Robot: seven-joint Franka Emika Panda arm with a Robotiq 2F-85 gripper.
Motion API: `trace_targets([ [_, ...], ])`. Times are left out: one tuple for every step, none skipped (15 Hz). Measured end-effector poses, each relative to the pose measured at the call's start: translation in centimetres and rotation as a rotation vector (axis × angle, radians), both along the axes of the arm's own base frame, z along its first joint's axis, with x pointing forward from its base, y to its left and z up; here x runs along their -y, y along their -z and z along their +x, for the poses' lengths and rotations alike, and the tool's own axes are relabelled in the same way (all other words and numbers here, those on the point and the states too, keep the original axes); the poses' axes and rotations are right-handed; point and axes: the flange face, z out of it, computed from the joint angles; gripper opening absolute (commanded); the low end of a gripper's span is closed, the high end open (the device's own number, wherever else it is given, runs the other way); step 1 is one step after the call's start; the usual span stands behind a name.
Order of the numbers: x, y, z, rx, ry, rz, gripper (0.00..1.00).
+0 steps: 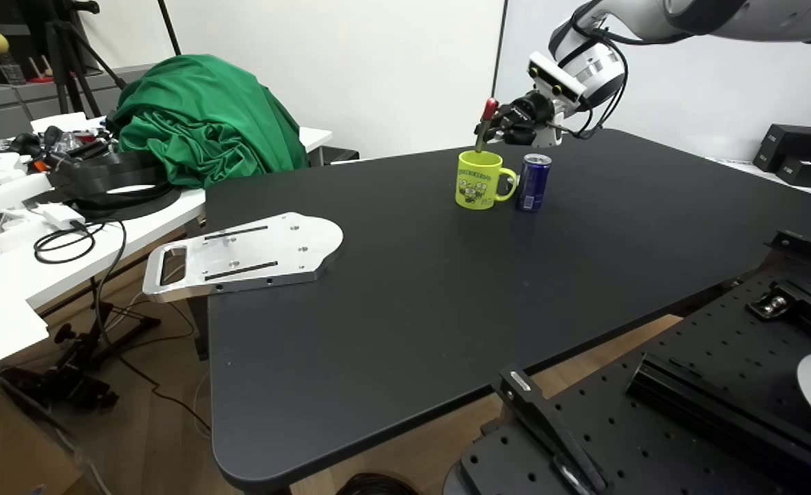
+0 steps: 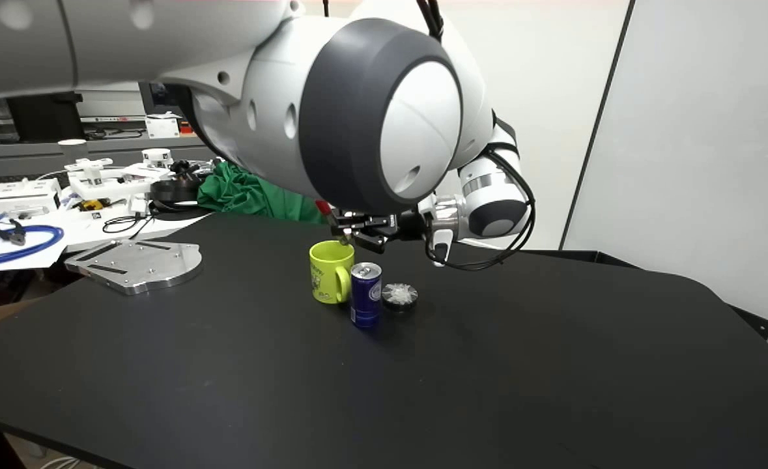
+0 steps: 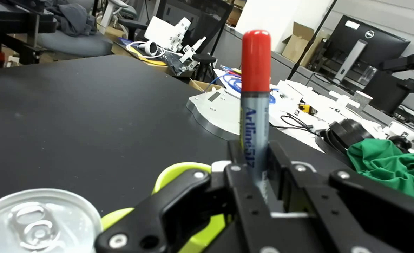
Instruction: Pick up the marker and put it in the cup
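Red-capped marker [image 3: 255,109], tilted, lower end at mouth of upright lime cup [image 1: 476,183].

I find bright, diffuse light, washing out the side table [image 1: 16,302] in an exterior view. Wrist view: glints noted on marker [image 3: 255,112] and can lid [image 3: 40,223].

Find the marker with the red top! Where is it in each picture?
In an exterior view: the marker is up high, a bit right of the middle.
In an exterior view: the marker is just left of the middle, partly hidden.
In the wrist view: the marker looks big, a bit right of the middle.
Shared landmark: the yellow-green cup, in all three, partly hidden in the wrist view.
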Motion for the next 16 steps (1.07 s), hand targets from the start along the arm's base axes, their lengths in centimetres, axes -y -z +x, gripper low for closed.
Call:
trace_targets([
  [0.0,0.1,-0.1,-0.004,0.001,0.001,0.05],
  [0.0,0.2,-0.1,-0.008,0.001,0.001,0.05],
  [0.1,0.3,-0.2,-0.011,0.002,0.002,0.05],
  [0.1,0.4,-0.3,-0.015,0.003,0.003,0.05],
  [0.1,0.5,-0.4,-0.02,0.004,0.004,0.05],
  [0.1,0.7,-0.5,-0.026,0.004,0.006,0.05],
  [0.0,1.0,-0.7,-0.032,0.005,0.009,0.05],
  [0.0,1.3,-0.8,-0.039,0.005,0.012,0.05],
  [-0.1,1.6,-1.0,-0.047,0.006,0.014,0.05],
  [-0.2,1.9,-1.1,-0.054,0.007,0.016,0.05],
  [-0.2,2.2,-1.3,-0.061,0.009,0.018,0.05],
  [-0.2,2.4,-1.5,-0.067,0.009,0.018,0.05],
  [-0.2,2.6,-1.6,-0.073,0.01,0.018,0.05],
  [-0.1,2.8,-1.7,-0.077,0.011,0.017,0.05],
  [-0.1,2.8,-1.8,-0.079,0.011,0.016,0.05],
  [-0.1,2.9,-1.8,-0.079,0.011,0.015,0.46],
])
